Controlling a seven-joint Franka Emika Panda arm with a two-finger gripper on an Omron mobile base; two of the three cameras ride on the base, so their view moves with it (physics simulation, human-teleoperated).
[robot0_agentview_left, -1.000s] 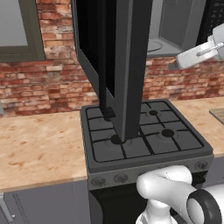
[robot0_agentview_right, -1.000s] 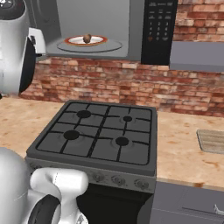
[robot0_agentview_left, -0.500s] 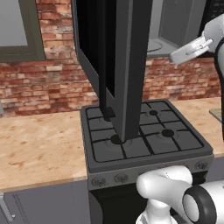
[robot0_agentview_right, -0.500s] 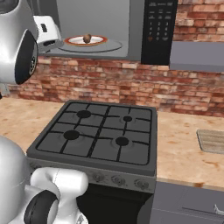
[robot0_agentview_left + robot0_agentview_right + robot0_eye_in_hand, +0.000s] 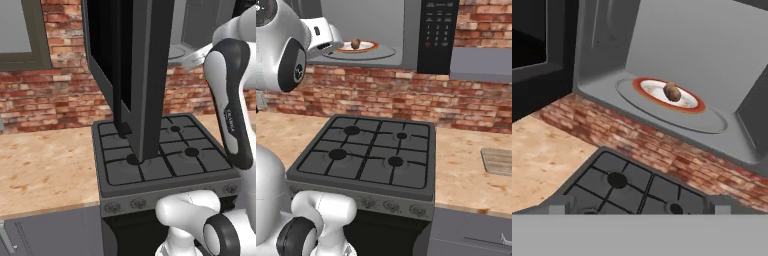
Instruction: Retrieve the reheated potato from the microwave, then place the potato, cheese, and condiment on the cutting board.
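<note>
The microwave hangs above the stove with its door swung wide open. Inside, the potato, a small brown lump, rests on a red-rimmed white plate on the turntable. My gripper hovers at the left front of the opening, just short of the plate. In the hand view the potato lies straight ahead, and the gripper is open with nothing between its fingertips. The cutting board lies on the counter at the far right. The cheese and condiment are out of view.
A black four-burner stove sits directly under the microwave. Light wooden counter runs on both sides of it, with a red brick wall behind. The open door stands out over the stove's left half.
The arm has swung toward the microwave opening, bringing the hand closer to the plate with the potato. The jaws have stayed open, and the base has not moved.
</note>
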